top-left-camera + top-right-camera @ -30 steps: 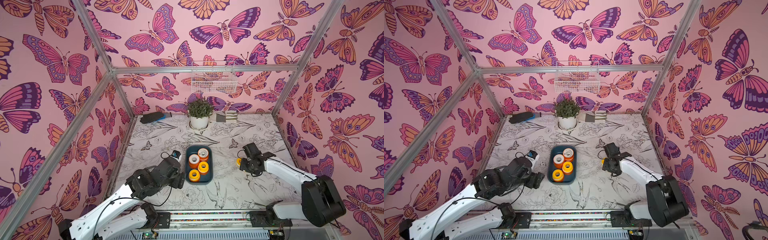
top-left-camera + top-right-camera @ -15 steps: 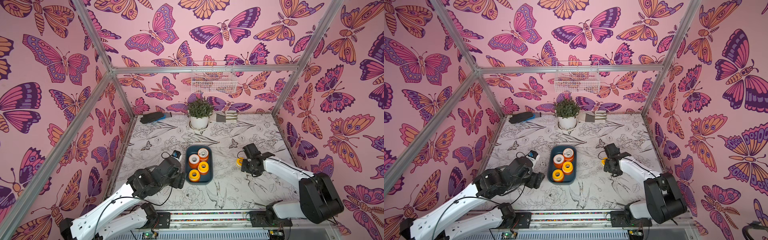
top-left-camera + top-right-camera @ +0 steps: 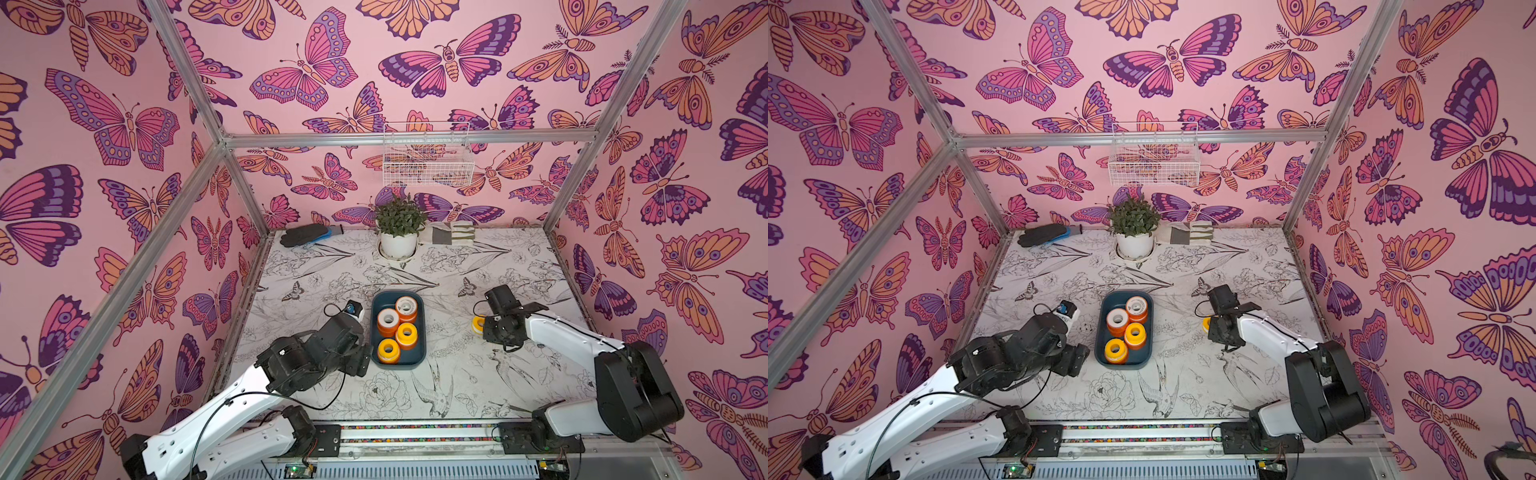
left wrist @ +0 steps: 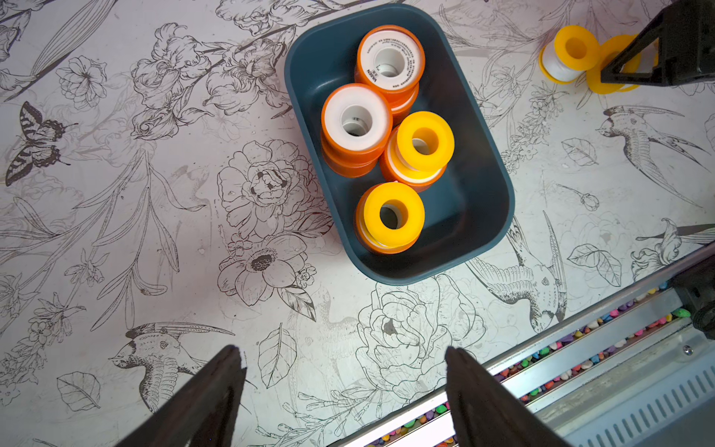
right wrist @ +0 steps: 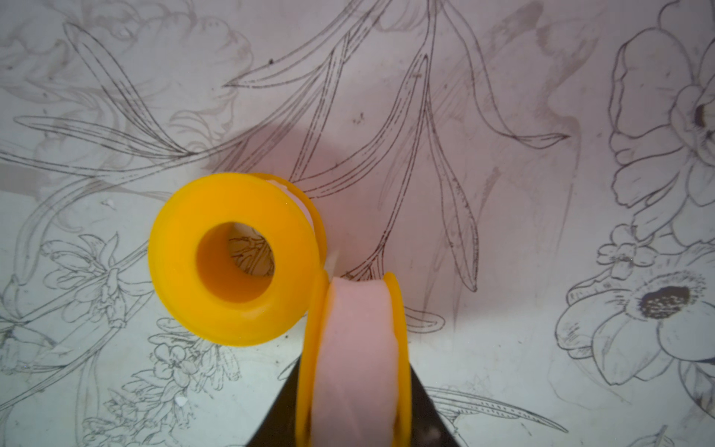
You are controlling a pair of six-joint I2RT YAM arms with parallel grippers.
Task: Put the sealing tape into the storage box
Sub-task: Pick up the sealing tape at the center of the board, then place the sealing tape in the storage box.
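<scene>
One flat tape [image 5: 232, 259] lay on the table [image 4: 154, 232] outside the box [image 4: 476, 201], beside an upright tape [image 5: 356, 348] pinched by the right gripper [image 5: 354, 406]. The left gripper [image 4: 341, 348] gaped empty near the box.

- A robot test cell in a lab, not a lived-in room: a bare aluminium frame [image 3: 409, 139] boxes in the space in both top views.
- Butterfly-printed panels [image 3: 124, 124] line the walls like a backdrop, and a line-drawn flower print covers the desk [image 3: 478, 374].
- Two white-and-black arms, left arm [image 3: 232, 415] and right arm [image 3: 569, 336], are bolted to a metal rail [image 3: 415, 432] along the lower edge of the frame.
- A few props sit at the upper centre: a potted plant [image 3: 399, 232], a wire basket [image 3: 428, 166] and a glove [image 3: 305, 236].
</scene>
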